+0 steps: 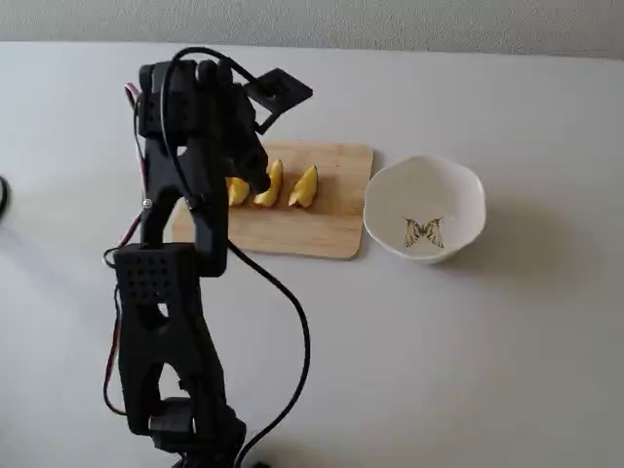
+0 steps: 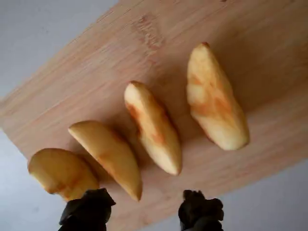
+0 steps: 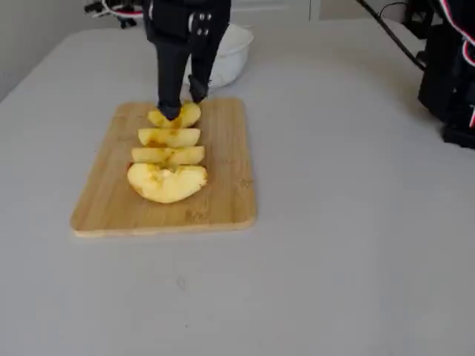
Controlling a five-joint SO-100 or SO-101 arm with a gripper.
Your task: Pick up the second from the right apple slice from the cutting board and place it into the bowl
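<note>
tool poised over the row of apple slices

the tool (image 2: 144,209) hangs with jaws partly open and empty just above the cutting board (image 1: 322,229). four yellow wedges lie in a row there; in the wrist view the apple slice (image 2: 154,126) lies third from the left, beyond the tips. the white bowl (image 1: 458,185) with a butterfly sits on the worktop (image 1: 439,351) just beside the board.

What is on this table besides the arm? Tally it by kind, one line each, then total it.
Apple slices: 4, all on the board
Cutting board: 1
Bowl: 1, holding no slice
Total: 6
</note>
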